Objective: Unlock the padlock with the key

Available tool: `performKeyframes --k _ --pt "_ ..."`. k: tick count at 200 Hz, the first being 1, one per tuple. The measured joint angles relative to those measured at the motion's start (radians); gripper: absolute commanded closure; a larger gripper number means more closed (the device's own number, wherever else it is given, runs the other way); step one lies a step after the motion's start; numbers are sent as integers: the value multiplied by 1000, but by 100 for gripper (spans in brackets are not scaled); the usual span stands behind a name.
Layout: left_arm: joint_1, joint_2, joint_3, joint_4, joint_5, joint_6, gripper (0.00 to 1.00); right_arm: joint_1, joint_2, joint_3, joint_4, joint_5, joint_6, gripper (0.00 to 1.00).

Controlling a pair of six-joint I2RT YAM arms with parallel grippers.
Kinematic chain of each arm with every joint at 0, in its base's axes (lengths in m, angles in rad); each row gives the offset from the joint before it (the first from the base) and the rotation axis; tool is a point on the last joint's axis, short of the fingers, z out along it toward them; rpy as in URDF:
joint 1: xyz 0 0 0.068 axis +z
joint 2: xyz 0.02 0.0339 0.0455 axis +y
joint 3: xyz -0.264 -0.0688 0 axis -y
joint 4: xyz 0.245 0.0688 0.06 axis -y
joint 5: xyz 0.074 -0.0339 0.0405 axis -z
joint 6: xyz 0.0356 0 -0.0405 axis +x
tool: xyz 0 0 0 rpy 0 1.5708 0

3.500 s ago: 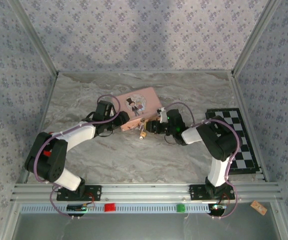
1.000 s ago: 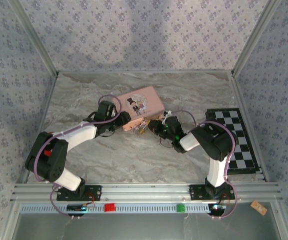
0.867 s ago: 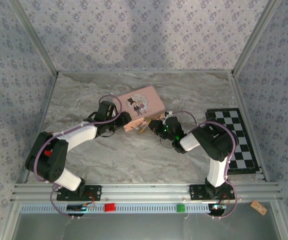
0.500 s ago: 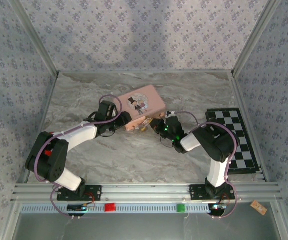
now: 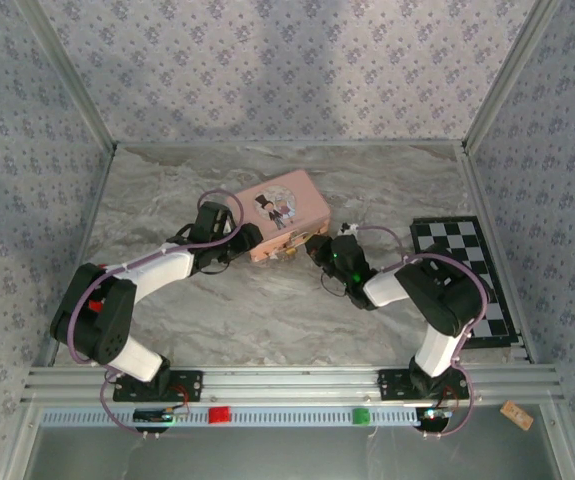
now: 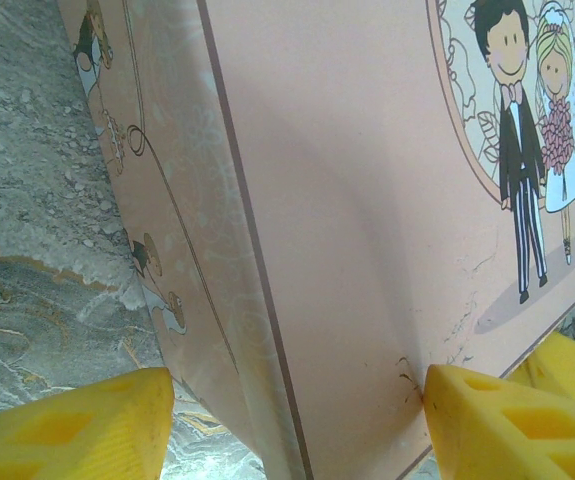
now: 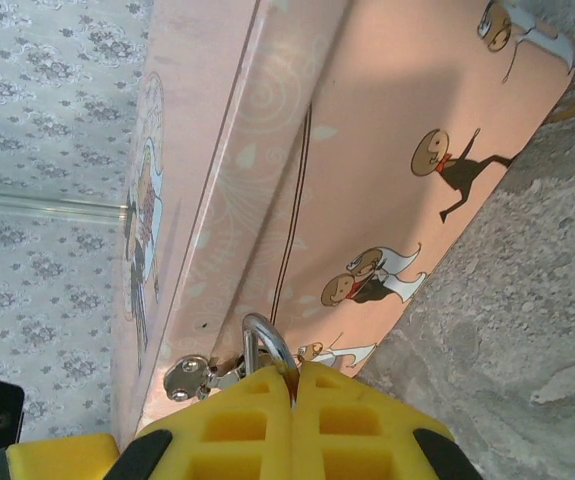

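Right gripper (image 7: 294, 395): yellow fingers pressed fully together; whatever may be pinched between them is hidden. The padlock (image 7: 250, 340) sits right at their tips. Its silvery shackle rises from the seam, beside the latch (image 7: 187, 378) on the front wall of the pink tin (image 5: 297, 195). Left gripper (image 6: 292, 425): fingers apart, clamped across the tin's left-hand corner, one pad against each face.

The right gripper's (image 7: 294, 385) 2 yellow fingers (image 7: 237, 420) sit pressed together. Just beyond their tips, the padlock's (image 7: 267, 340) silver shackle arches against the pink tin's (image 7: 387, 150) side.
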Motion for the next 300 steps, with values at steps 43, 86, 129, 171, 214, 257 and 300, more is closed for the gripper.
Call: performKeyframes --k 43,86,129,171,214,257,300 --pt "0 0 0 0 0 0 33 -12 -20 -11 -26 8 -2 100" --pt "0 0 0 -1 0 0 33 -12 -66 -14 -68 17 -39 100" --pt "0 0 0 -3 -1 4 32 -29 -167 -35 -163 20 -106 100" --pt "1 -14 0 -18 -4 32 31 -76 -366 -48 -349 25 -240 100" --pt "4 -61 -1 -19 -4 65 31 -147 -535 -49 -546 -14 -397 100" --pt "18 -144 -40 -5 -10 116 30 -235 -643 -44 -780 -84 -551 100" --pt "68 -281 -121 8 -32 139 27 -343 -742 -31 -989 -138 -653 100"
